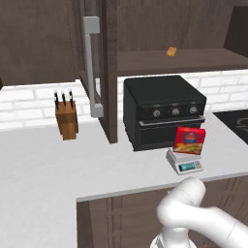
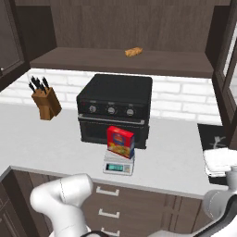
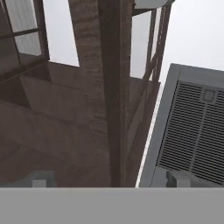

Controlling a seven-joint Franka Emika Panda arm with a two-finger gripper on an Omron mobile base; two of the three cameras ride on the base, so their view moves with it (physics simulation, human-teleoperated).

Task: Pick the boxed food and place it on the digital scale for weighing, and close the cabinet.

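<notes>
Boxed food [image 1: 190, 140]: stood upright on the digital scale [image 1: 185, 162], in front of the black oven [image 1: 162, 109] on the white counter [image 1: 58, 164].
Cabinet [image 1: 99, 72]: door swung out, edge-on, its grey bar handle [image 1: 91, 65] facing the room.
Gripper [image 3: 109, 180]: jaws stood wide apart with nothing between them; a dark-brown wood edge of the cabinet lay just ahead of the fingertips [image 3: 40, 179], a grey slatted panel [image 3: 192, 131] to one side.
Box relative to gripper: could not be told from the hand view.
Other: knife block [image 1: 66, 118] left of the door; small orange-tan lump [image 1: 171, 51] on the shelf.

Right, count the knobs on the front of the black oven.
3, in a row across the black oven's control panel: left knob, middle knob, right knob. None look hidden.
</notes>
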